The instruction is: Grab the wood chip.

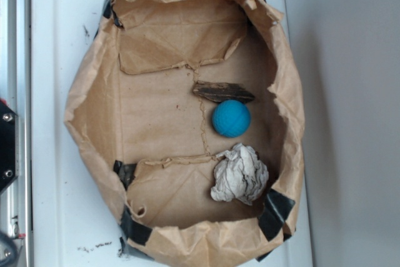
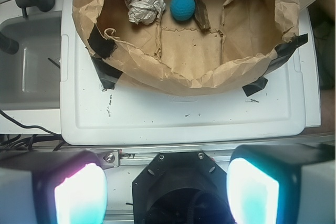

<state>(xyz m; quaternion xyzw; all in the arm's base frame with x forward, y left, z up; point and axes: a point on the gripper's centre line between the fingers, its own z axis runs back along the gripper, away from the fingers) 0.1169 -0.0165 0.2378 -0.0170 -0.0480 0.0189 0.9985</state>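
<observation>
The wood chip (image 1: 223, 92) is a flat dark-brown sliver lying on the floor of an opened brown paper bag (image 1: 94, 117), just above the blue ball (image 1: 230, 118). In the wrist view the wood chip (image 2: 201, 16) shows edge-on beside the blue ball (image 2: 182, 7), far ahead. My gripper (image 2: 167, 192) is open, its two glowing pads (image 2: 80, 195) wide apart with nothing between them. It hangs well short of the paper bag (image 2: 184, 80), over the robot's black base. The exterior view does not show the gripper.
A crumpled whitish paper wad (image 1: 239, 174) lies below the ball, and it shows as the paper wad (image 2: 144, 3) in the wrist view. The bag rests on a white plastic lid (image 2: 184, 114). Raised bag walls ring the objects. A grey tub (image 2: 29, 61) stands at the left.
</observation>
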